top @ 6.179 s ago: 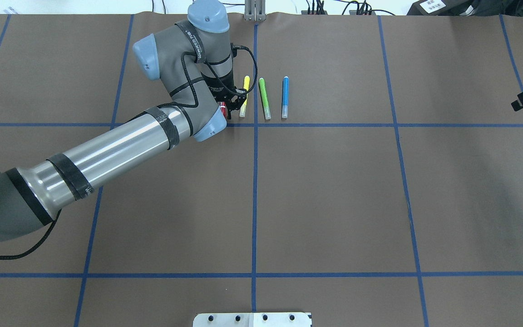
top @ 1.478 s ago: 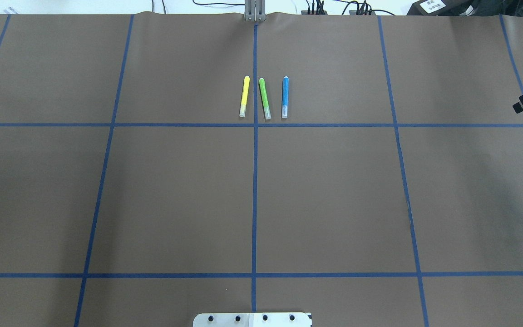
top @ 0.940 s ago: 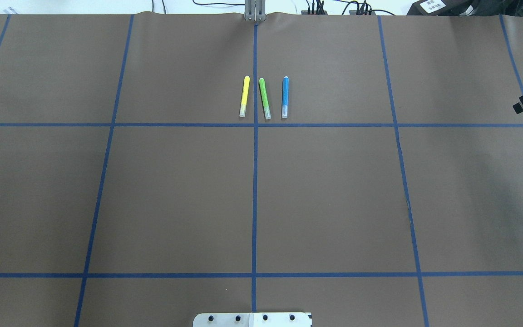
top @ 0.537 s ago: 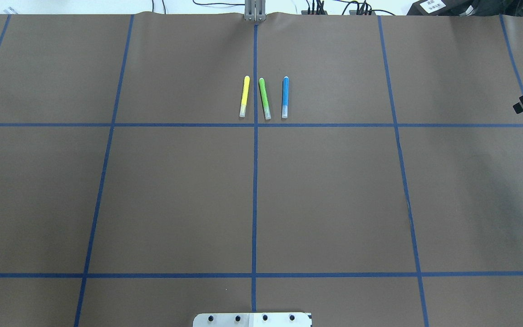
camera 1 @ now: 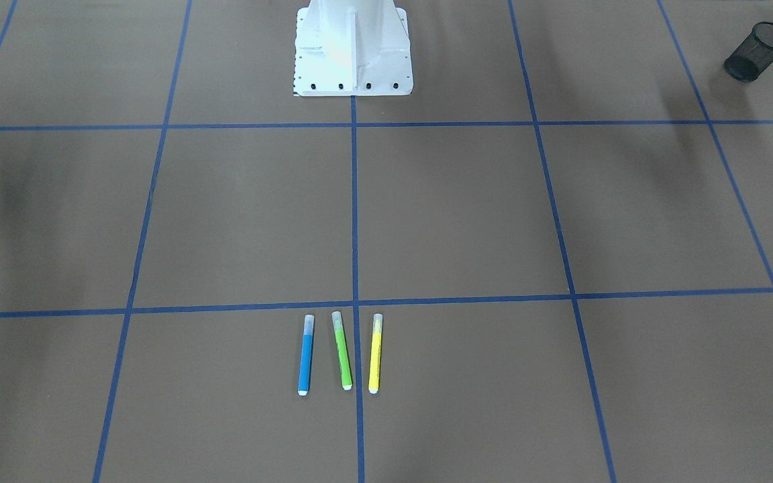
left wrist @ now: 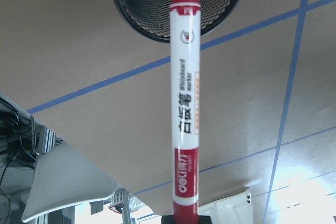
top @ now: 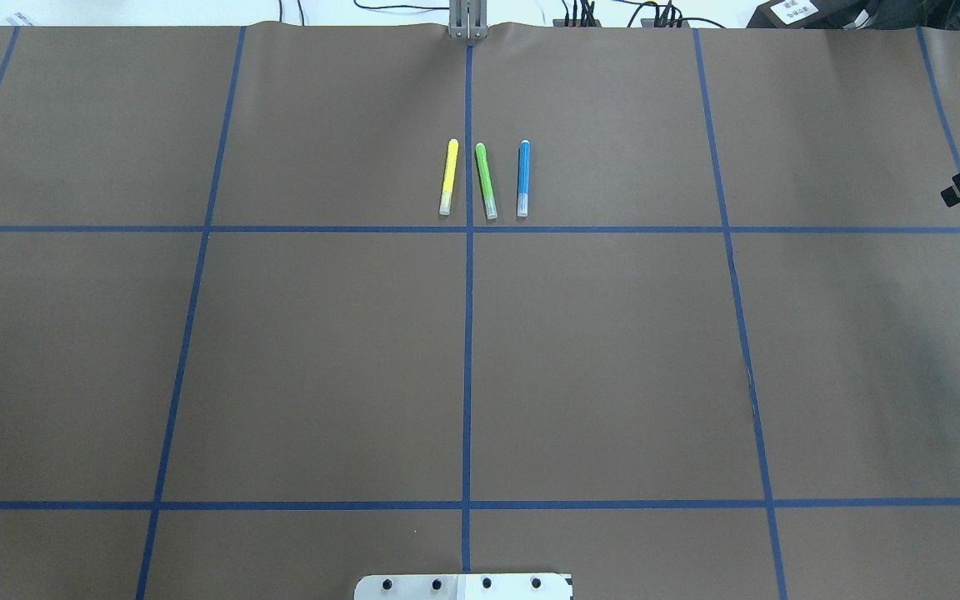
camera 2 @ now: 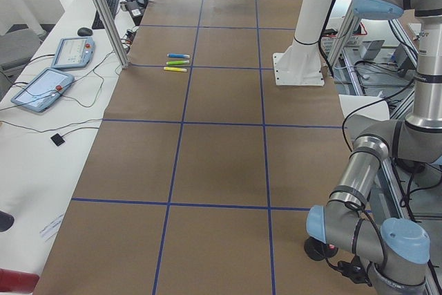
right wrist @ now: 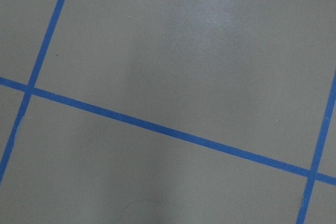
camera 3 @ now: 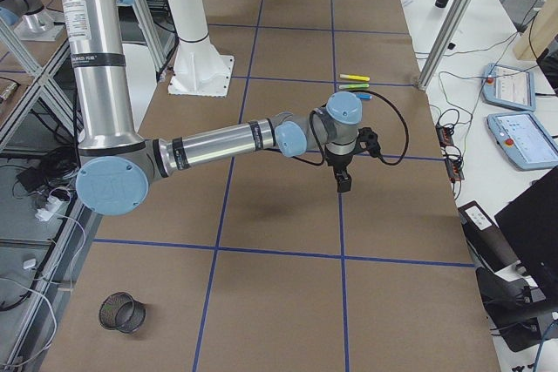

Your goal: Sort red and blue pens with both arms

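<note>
Left claw (left wrist: 181, 219): clamped on the cap end of the red whiteboard marker (left wrist: 185, 103), barrel pointing away from the wrist.
Marker print: "deli", "Whiteboard marker".
Black mesh pen cup (left wrist: 142, 9): open mouth behind the marker's tip.
Right claw (camera 3: 344, 182): hangs fingers-down on an outstretched arm; how far open cannot be told.
Blue marker (top: 523, 178): flat on the table (top: 613, 375), beside the green marker (top: 485, 180), then the yellow marker (top: 448, 177).

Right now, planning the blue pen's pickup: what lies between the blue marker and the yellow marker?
The green marker, and a blue tape line between it and the yellow marker; nothing else before the blue marker. The overhead view shows this.
</note>
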